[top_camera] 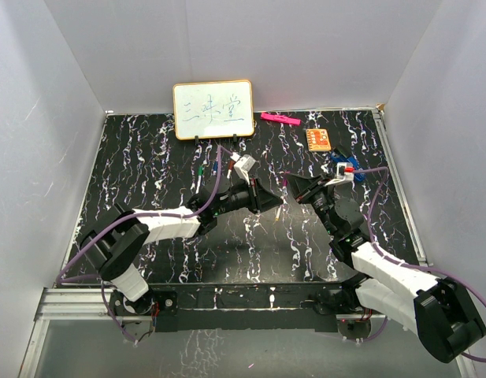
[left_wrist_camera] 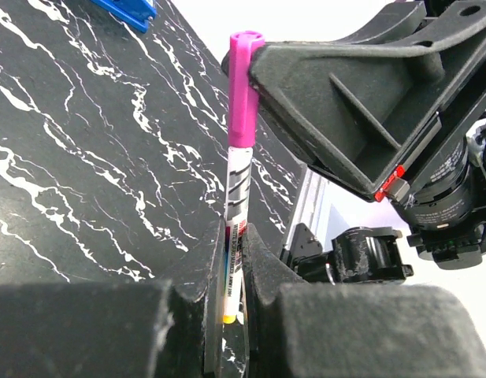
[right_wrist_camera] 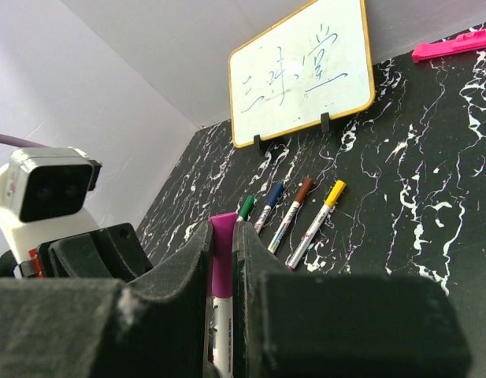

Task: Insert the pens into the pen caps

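Observation:
My two grippers meet above the middle of the table, holding one pen between them. My left gripper (top_camera: 274,201) (left_wrist_camera: 241,236) is shut on the white barrel of the pen (left_wrist_camera: 236,189). My right gripper (top_camera: 294,187) (right_wrist_camera: 221,236) is shut on the purple cap (left_wrist_camera: 243,87) (right_wrist_camera: 221,264), which sits on the pen's end. The barrel shows below the cap in the right wrist view (right_wrist_camera: 224,331). Several other white pens lie side by side near the whiteboard, with green (right_wrist_camera: 245,207), blue (right_wrist_camera: 272,195), brown (right_wrist_camera: 304,189) and yellow (right_wrist_camera: 335,191) caps on them.
A small whiteboard (top_camera: 213,109) (right_wrist_camera: 302,71) stands at the back. A pink marker (top_camera: 280,119) (right_wrist_camera: 455,46) and an orange card (top_camera: 318,139) lie at the back right. A blue object (top_camera: 339,163) (left_wrist_camera: 124,9) lies by the right wrist. White walls enclose the table.

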`<action>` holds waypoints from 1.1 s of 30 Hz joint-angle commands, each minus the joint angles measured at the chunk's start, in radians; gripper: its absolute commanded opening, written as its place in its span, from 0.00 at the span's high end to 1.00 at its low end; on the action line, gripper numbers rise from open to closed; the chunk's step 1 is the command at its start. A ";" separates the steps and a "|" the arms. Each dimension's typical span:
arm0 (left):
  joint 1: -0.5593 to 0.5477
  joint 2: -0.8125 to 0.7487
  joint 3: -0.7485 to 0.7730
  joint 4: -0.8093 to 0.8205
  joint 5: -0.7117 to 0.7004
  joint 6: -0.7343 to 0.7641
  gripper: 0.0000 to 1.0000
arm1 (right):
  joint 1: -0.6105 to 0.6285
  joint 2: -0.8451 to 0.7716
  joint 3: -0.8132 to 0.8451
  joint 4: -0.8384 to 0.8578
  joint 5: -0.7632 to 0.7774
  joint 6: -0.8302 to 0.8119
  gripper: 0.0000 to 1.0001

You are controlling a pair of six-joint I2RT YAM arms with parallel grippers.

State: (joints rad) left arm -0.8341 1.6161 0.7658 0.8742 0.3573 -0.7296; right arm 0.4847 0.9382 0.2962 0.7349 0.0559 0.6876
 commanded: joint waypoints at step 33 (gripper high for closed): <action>0.185 -0.042 0.144 0.100 -0.163 -0.002 1.00 | 0.215 0.150 0.098 -0.248 0.079 -0.125 1.00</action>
State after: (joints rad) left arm -0.7162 1.6924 0.8528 0.8452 0.3702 -0.7639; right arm 0.6632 1.0752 0.4072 0.6201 0.1856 0.5552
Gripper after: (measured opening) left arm 0.054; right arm 0.069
